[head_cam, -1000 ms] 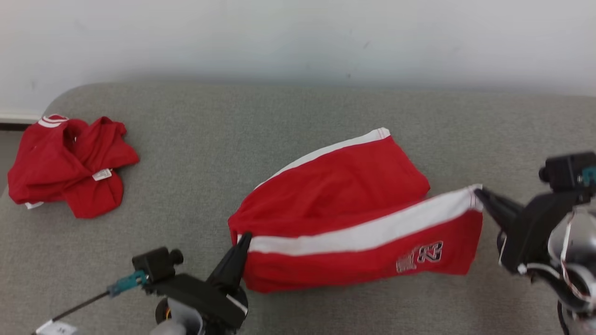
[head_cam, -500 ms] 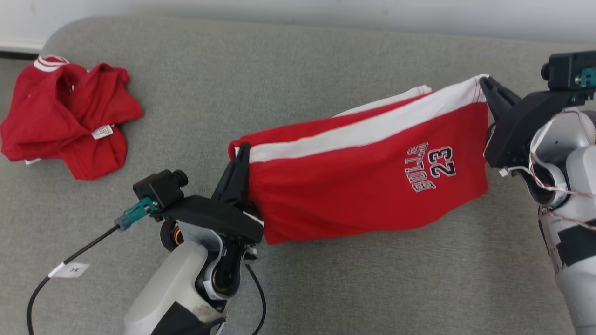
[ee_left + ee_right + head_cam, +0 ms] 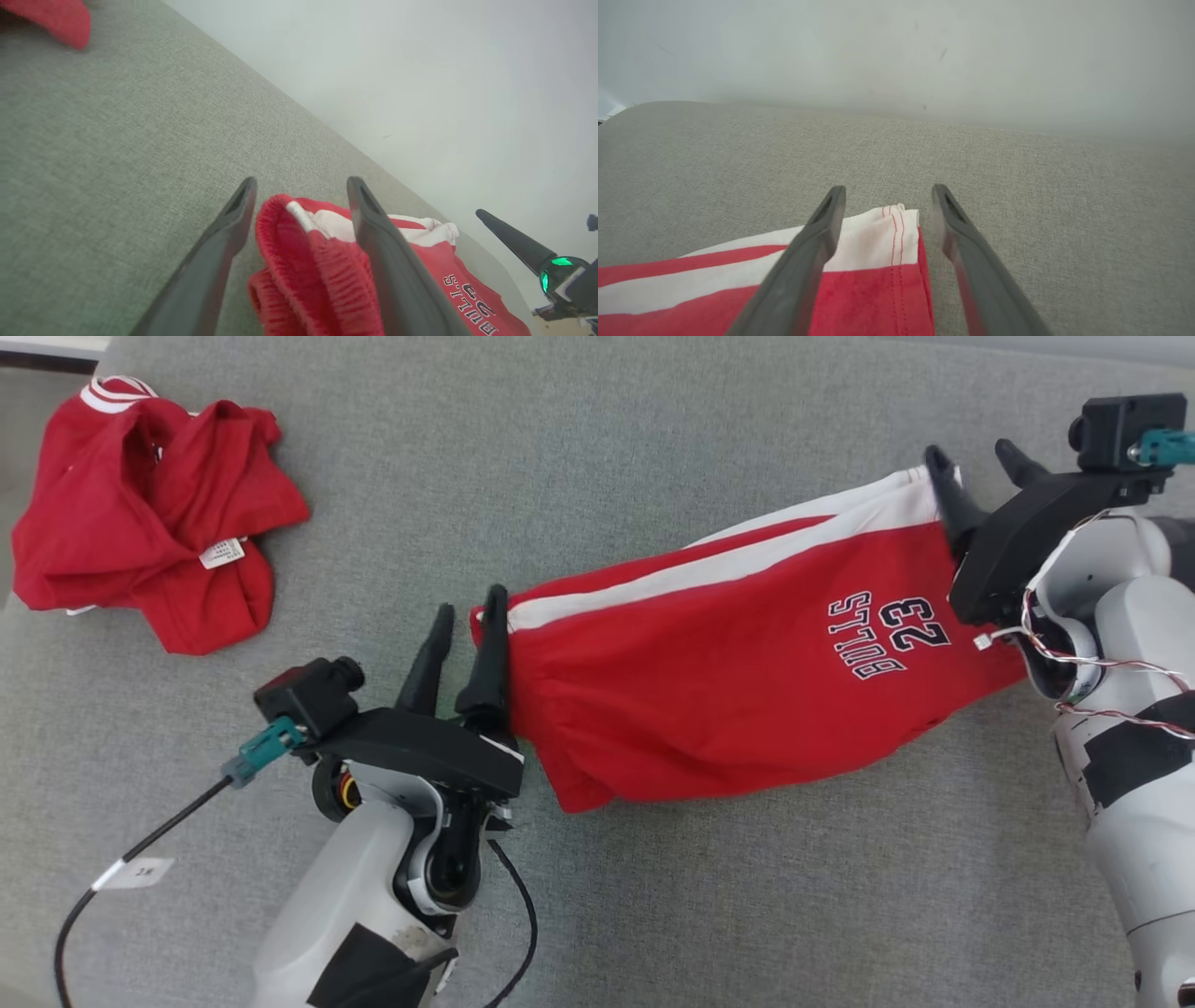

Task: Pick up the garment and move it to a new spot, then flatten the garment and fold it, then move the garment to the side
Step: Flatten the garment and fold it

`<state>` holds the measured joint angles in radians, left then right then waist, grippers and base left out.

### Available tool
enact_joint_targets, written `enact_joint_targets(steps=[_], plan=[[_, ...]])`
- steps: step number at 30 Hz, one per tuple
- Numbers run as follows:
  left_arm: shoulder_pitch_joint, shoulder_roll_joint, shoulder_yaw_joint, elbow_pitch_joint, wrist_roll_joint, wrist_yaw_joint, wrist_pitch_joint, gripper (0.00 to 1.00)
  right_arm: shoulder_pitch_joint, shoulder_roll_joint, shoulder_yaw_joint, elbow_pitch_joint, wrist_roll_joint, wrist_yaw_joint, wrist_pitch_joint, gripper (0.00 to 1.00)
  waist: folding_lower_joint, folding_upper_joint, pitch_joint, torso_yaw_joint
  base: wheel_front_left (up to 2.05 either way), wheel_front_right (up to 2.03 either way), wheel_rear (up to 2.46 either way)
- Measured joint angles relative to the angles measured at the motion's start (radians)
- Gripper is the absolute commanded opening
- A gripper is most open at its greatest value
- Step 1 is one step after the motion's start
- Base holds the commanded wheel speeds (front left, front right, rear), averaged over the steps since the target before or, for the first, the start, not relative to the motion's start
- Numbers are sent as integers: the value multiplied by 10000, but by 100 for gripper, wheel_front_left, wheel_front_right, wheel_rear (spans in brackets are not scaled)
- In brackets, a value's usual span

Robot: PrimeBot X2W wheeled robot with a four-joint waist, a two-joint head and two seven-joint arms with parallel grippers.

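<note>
The garment [image 3: 738, 672] is a pair of red shorts with a white side stripe and "BULLS 23" lettering, lying folded on the grey fabric surface [image 3: 597, 457]. My left gripper [image 3: 465, 605] stands open at the waistband end, whose gathered red edge [image 3: 299, 242] sits loose between the fingers. My right gripper [image 3: 971, 462] is open at the hem end; the white-striped corner [image 3: 887, 228] lies between its spread fingers, free of them.
A second red garment [image 3: 149, 513] lies crumpled at the far left of the surface. A pale wall [image 3: 896, 51] runs behind the surface. A cable with a white tag [image 3: 140, 870] trails from my left arm.
Both grippers have opened and let go of the shorts, which now rest on the surface. The head camera has tilted further down, shifting the whole picture.
</note>
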<state>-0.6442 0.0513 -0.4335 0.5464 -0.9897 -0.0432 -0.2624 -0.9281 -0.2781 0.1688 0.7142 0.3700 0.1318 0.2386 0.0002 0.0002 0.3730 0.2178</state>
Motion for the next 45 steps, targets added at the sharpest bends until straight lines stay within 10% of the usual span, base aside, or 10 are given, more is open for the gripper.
enact_joint_targets(steps=[6,23,39,41,45], plan=[[562,-21,637,-539,533,-73,0,100,-94,173,111,522,1204,0,234,100,-2,0,-433,-70,0,0,0],[4858,-8,2754,-4130,7200,-274,-2,100,569,-96,-1062,2460,1540,0,2163,100,-4,-3,-1579,148,0,0,0],[7184,-8,2978,-4938,7963,-706,0,100,408,27,-1781,3657,-44,-27,2426,100,-4,-4,-1223,963,0,0,0],[7256,-13,2832,-4899,7961,-715,-2,100,410,29,-1739,3676,-194,-31,2435,9,-3,-4,-1210,1044,0,0,0],[7274,-12,2631,-4780,7752,-763,0,100,414,242,-1624,3666,-428,-31,2435,0,-3,-4,-1214,1102,0,0,0]])
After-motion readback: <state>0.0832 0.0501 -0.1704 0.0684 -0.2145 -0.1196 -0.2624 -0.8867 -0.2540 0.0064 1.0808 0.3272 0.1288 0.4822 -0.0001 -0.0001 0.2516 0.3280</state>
